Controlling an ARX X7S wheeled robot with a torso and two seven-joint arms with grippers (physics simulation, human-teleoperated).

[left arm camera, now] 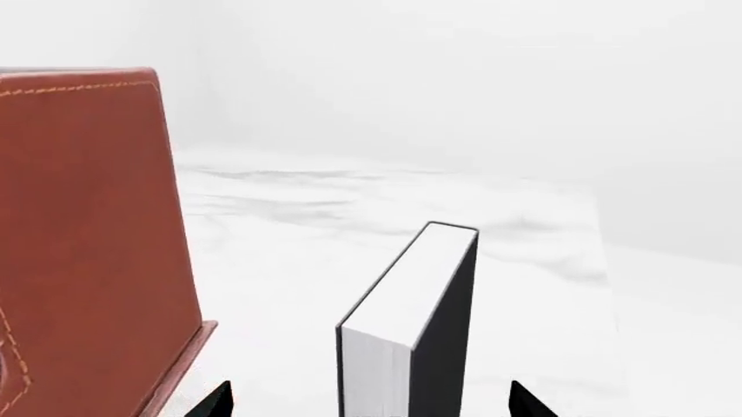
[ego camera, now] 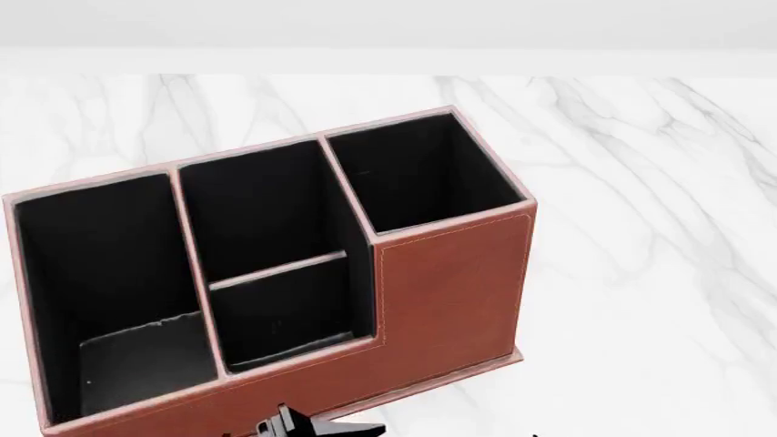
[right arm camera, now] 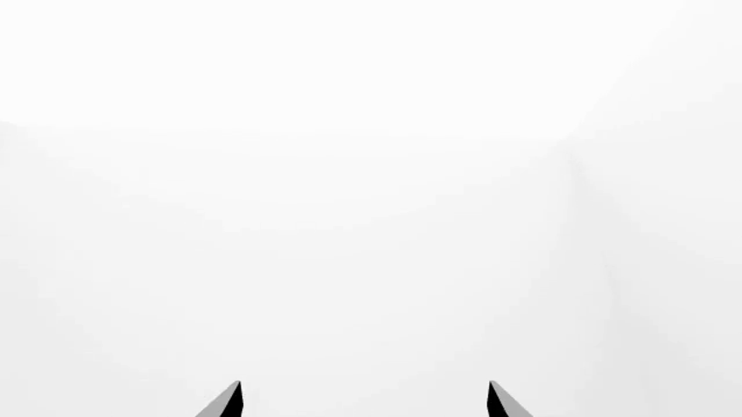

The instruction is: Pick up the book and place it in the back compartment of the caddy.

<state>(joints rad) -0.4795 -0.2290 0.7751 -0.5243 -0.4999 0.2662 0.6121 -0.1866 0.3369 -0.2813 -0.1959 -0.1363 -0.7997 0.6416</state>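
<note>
Spreading wide, your left gripper [left arm camera: 368, 401] is showing only its two dark fingertips [left arm camera: 215, 401] at the edge of the left wrist view, and the book [left arm camera: 412, 321] is standing on edge between them, with clear space on either side, so nothing is being clamped. You are looking at the book's white page block and its matte black cover; no title, label or lettering is showing on it. Just beside it the caddy [left arm camera: 87, 243] is rising as a reddish-brown wall with pale stitching along its upper edge, apart from the book, and both are sitting on the white marble table [left arm camera: 301, 243]. In the head view you are looking down into the caddy's four black-lined cells, and the back compartment [ego camera: 286, 309], the tall-walled cell at the right end, is holding no book. No brand mark or writing is readable on the caddy either. Your right gripper [right arm camera: 365, 401] is hanging with its fingertips likewise well apart, gripping nothing, and it is facing only a blank white haze.
</note>
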